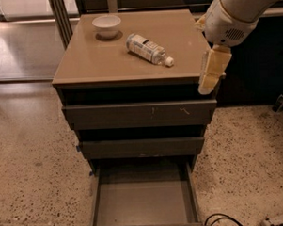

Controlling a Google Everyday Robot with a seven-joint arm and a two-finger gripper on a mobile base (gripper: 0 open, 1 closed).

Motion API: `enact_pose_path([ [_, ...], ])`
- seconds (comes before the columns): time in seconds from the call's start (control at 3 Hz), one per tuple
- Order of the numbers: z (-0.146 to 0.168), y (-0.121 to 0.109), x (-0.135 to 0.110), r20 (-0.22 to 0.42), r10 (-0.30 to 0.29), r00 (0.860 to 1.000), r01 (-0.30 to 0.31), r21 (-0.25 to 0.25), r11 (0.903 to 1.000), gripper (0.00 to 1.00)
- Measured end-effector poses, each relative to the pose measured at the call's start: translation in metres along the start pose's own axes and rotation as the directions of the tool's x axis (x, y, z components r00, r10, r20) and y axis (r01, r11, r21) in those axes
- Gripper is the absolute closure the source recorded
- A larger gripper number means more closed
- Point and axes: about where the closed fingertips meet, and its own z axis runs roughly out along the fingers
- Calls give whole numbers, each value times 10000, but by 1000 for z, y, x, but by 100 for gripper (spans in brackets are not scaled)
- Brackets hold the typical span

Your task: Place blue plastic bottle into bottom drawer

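Blue plastic bottle (149, 49) lies on its side on the tabletop (97, 65), cap toward my gripper (212, 71), which hangs beside the edge, wide open. Bottom drawer (143, 203) stands open to receive it.

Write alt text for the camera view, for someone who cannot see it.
A blue plastic bottle lies on its side on a cabinet top near a white bowl. The gripper hangs at the top's right edge; the bottom drawer stands pulled open.
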Motion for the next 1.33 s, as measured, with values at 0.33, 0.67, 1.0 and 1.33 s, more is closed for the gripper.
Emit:
enact_pose_path([
  [0.33,0,0,0,1,-2,10000,2,2,10000,0],
  [0.67,10,-18,-8,193,-310,9993,305,290,9991,0],
  [1.0,27,-53,-20,482,-906,9947,875,629,9942,0],
  [1.33,46,-100,-47,1000,-1824,9781,1728,973,9801,0],
])
